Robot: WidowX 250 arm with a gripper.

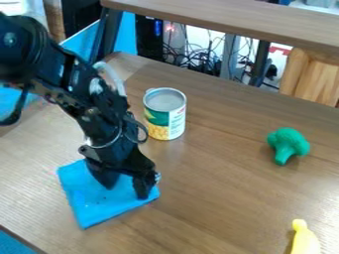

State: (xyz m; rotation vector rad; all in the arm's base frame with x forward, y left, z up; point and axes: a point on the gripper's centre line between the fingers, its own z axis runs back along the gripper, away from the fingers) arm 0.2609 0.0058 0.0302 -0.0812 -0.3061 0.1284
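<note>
At the far left, one black arm [73, 82], slanting down from the upper left edge, with a pale tube looped near its bend. Below it, one blue cloth [99, 211], spread on the brown, wood-grained tabletop [218, 198] in the lower left part of the view. Roughly four-sided in outline, bright blue, flat and thin, with slightly uneven edges and a few small dark specks near the middle; set at a slant, with one corner towards the lower edge of the view. Right over the cloth, one black gripper [126, 191], pointing down, with two fingers parted and blue showing in the gap; nothing held between them. Hard to tell whether the tips touch the cloth.

Farther right and farther back, one upright can [159, 118], with a grey top and a green, white and yellow label, near the gripper but apart from it. Behind the tabletop, a tangle of dark cables [198, 62], under one long wooden board [232, 19] across the top. Well to the right, one green toy broccoli [289, 143], stem towards the lower edge. Lowest at the right, one yellow banana [305, 242], partly cut off by the lower edge. Beyond, one light wooden piece [316, 74].
</note>
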